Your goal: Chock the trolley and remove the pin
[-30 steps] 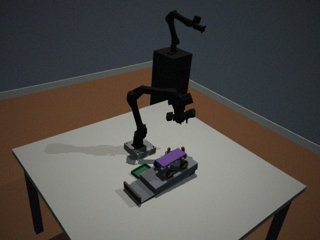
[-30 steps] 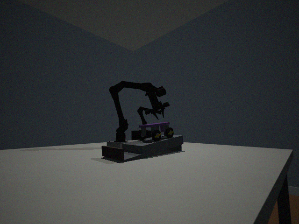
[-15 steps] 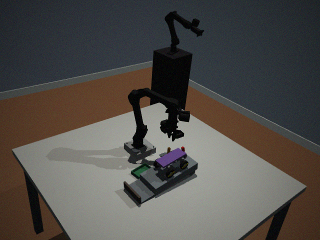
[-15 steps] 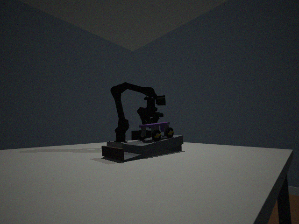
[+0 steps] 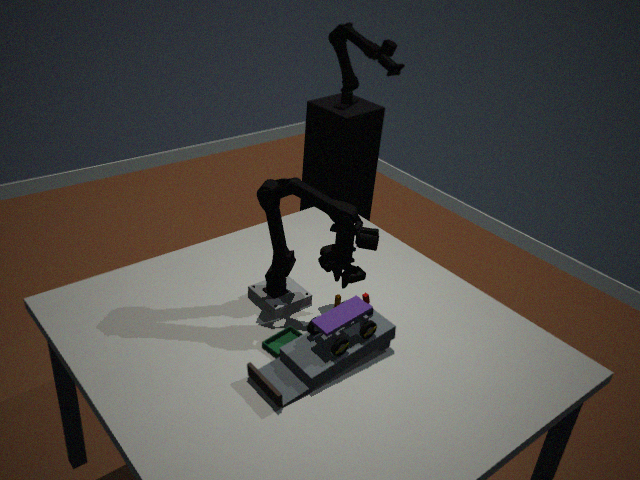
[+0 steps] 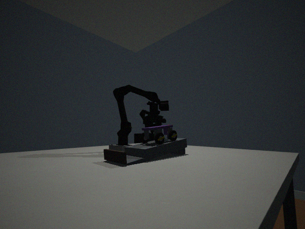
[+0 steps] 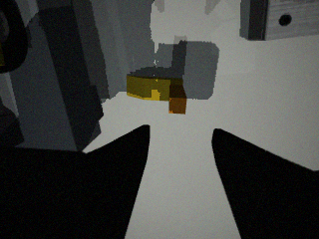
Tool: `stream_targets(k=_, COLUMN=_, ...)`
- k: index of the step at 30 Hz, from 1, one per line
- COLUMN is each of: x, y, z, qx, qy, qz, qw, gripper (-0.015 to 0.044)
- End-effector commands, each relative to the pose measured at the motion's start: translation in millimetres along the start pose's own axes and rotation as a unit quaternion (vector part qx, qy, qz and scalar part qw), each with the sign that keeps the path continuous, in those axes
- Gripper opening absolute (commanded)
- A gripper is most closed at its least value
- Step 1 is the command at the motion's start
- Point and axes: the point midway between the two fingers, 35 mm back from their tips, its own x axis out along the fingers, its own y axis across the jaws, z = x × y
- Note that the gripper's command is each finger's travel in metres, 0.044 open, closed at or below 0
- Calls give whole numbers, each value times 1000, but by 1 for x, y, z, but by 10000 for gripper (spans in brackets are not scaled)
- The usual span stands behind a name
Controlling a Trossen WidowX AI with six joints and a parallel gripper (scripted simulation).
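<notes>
The purple-decked trolley [image 5: 342, 315] [image 6: 157, 128] stands on the grey ramp [image 5: 310, 364] [image 6: 155, 151]. The red-headed stop pin [image 5: 365, 297] stands at its uphill end. The chock's orange handle [image 5: 338, 299] [image 7: 177, 105] rises behind the trolley in the top view. Its yellow body [image 7: 145, 89] lies beside the ramp in the wrist view; its rubber base is not clear. The green tray [image 5: 281, 341] sits beside the ramp's lower part. My gripper [image 5: 341, 282] [image 7: 180, 133] points down above the chock, partly open and empty. The exterior view hides its fingertips behind the trolley.
A brown end board [image 5: 264, 384] [image 6: 115, 156] closes the ramp's lower end. My arm's base plate [image 5: 279, 300] [image 7: 294, 20] is behind the tray. A second arm [image 5: 345, 62] stands on a black pedestal [image 5: 341, 149] beyond the table.
</notes>
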Motion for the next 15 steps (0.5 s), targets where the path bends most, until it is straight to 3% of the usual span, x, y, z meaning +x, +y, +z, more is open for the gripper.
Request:
stream_targets(k=1, x=15, y=0, z=1, qx=3, qy=-6, qz=-1, qw=1000, gripper=190)
stream_targets(k=15, x=36, y=0, z=2, qx=3, qy=-6, qz=-1, qw=1000, gripper=190)
